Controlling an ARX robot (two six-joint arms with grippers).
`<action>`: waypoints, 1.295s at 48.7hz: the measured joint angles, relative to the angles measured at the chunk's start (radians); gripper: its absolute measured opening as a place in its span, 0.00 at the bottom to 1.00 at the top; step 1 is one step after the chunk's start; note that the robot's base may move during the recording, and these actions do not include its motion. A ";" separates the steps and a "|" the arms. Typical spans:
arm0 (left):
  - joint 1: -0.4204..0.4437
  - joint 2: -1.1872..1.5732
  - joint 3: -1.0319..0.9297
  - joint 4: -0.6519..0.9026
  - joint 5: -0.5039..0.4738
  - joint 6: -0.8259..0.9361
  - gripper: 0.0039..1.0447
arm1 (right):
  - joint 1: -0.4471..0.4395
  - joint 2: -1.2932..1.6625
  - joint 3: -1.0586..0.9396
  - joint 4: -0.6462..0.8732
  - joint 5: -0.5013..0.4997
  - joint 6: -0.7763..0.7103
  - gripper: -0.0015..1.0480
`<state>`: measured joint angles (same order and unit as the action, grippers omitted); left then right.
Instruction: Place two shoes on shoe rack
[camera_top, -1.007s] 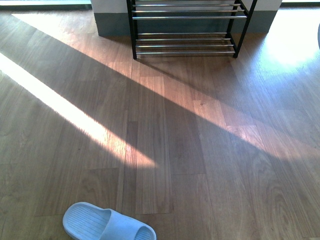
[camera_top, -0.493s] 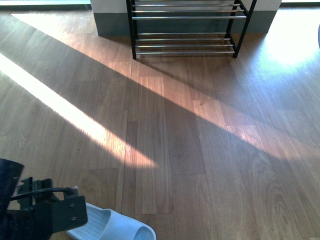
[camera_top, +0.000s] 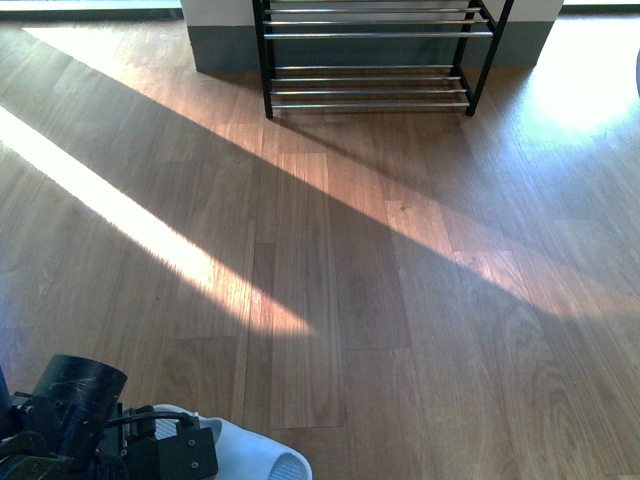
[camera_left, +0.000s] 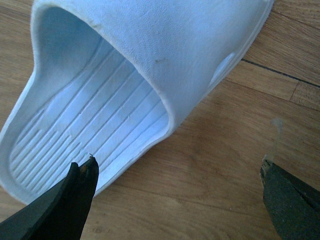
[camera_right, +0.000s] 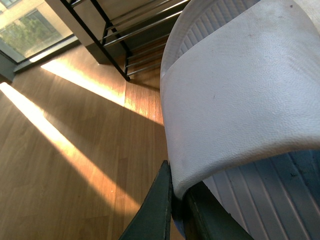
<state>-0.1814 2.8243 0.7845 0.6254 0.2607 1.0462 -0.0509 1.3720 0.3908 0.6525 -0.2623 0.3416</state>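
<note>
Slide on the floor (camera_top: 260, 455): pale blue, footbed w/ parallel ridged stripes, strap finely pebbled w/ a small dark speck. The second slide (camera_right: 240, 100): pale blue-white, ribbed footbed, grainy strap w/ faint marks. Shoe rack (camera_top: 370, 85): black side frames, chrome bars. Floor (camera_top: 400, 300): brown wood-grain planks w/ bright diagonal sun stripes. Left end effector (camera_left: 176, 167) & right end effector (camera_right: 180, 205): black. Wall (camera_top: 225, 45): grey base, white above.

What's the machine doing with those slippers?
A two-armed robot is picking up pale blue slides. Its left gripper hangs open over a slide on the wood floor, not gripping it yet. Its right gripper is clamped on the strap of a second slide. The rack stands across the room against the wall.
</note>
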 joint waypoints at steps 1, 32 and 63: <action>-0.001 0.011 0.010 0.001 0.001 -0.005 0.91 | 0.000 0.000 0.000 0.000 0.000 0.000 0.02; -0.112 0.121 0.140 -0.031 0.081 -0.137 0.75 | 0.000 0.000 0.000 0.000 0.000 0.000 0.02; -0.134 0.093 0.104 0.169 -0.047 -0.327 0.02 | 0.000 0.000 0.000 0.000 0.000 0.000 0.02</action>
<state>-0.3157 2.9177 0.8883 0.7944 0.2134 0.7197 -0.0509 1.3720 0.3908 0.6525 -0.2623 0.3412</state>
